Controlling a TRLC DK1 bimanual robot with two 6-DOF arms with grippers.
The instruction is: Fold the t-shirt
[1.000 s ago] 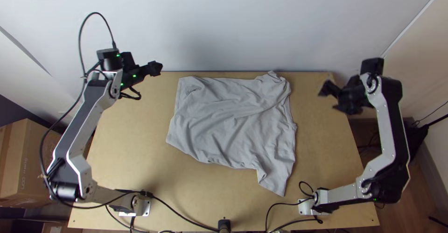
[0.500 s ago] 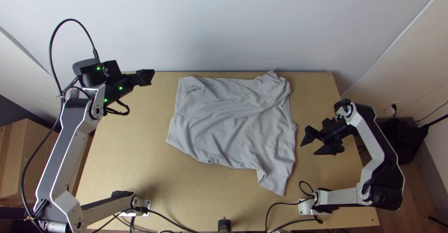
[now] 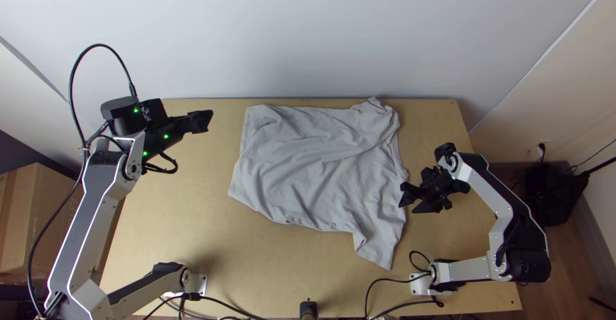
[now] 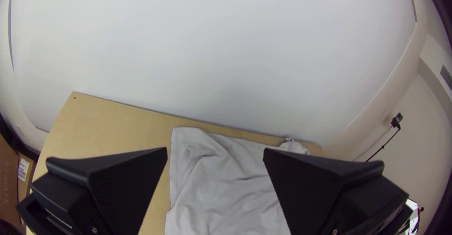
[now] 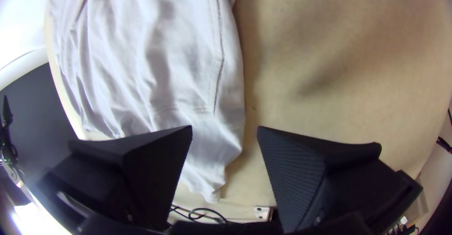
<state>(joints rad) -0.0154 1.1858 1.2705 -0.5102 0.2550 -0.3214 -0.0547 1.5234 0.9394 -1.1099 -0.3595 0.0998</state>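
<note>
Top view: I've got the shirt (image 3: 314,166) spread and rumpled on the table (image 3: 186,224), my left gripper (image 3: 206,120) near the far left corner, my right gripper (image 3: 408,206) right at the shirt's right-hand edge. Left wrist view: fingers wide, shirt beyond. Right wrist view: fingers wide here too, shirt's edge showing between them.

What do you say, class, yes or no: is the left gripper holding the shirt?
No, in the top view the left gripper hangs clear of the shirt, with bare table showing between them.
</note>
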